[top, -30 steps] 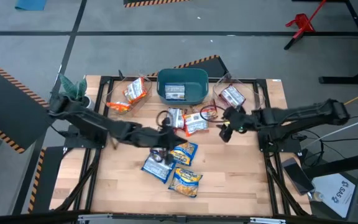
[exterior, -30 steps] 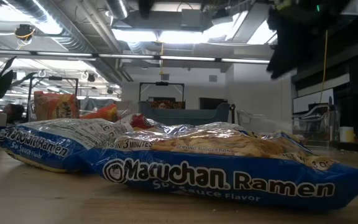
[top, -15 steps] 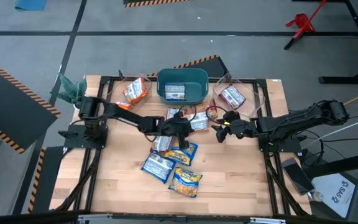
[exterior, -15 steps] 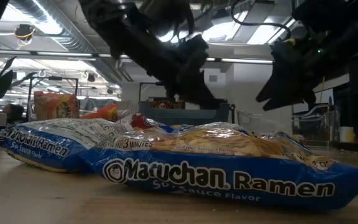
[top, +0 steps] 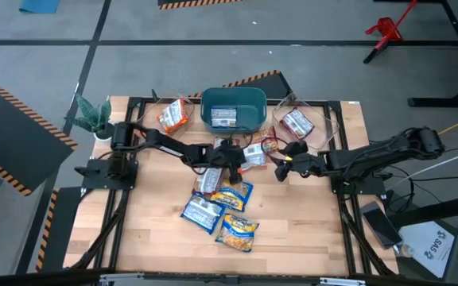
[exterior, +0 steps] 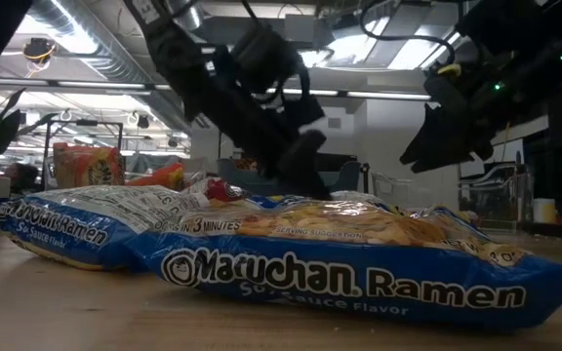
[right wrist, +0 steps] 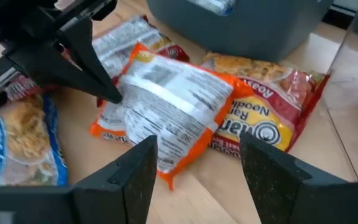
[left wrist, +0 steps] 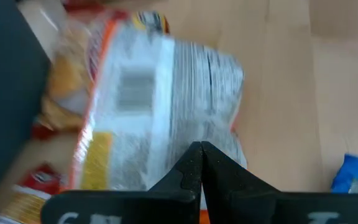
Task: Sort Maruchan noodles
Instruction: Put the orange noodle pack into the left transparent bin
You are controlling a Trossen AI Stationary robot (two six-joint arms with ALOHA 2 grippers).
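Observation:
Maruchan noodles lie mid-table. An orange-edged packet point(right wrist: 166, 106) rests printed back up, overlapping a red packet point(right wrist: 266, 118). Two blue packets point(top: 233, 195) point(top: 201, 213) and a yellow one point(top: 237, 230) lie nearer the front edge. My left gripper point(top: 235, 156) is shut, its tips point(left wrist: 201, 152) slanting down at the orange packet's end. My right gripper point(right wrist: 194, 180) hangs open above the table, just right of the pile, with nothing between its fingers. My left gripper's shut fingertips point(right wrist: 112, 94) come slanting down from the table's left to the orange packet's end point(right wrist: 120, 102). I cannot tell whether they touch it. The packet lies flat on the table and on the red packet.
A teal bin point(top: 253, 99) with one packet inside stands at the far edge. Clear containers point(top: 169, 117) point(top: 296, 123) holding packets flank it. Bare wood lies along the front and both sides.
My left gripper has swung from above the blue packets toward the far edge and come down to the orange packet, staying shut. My right gripper has sunk and tipped forward, still open. The packets have not moved.

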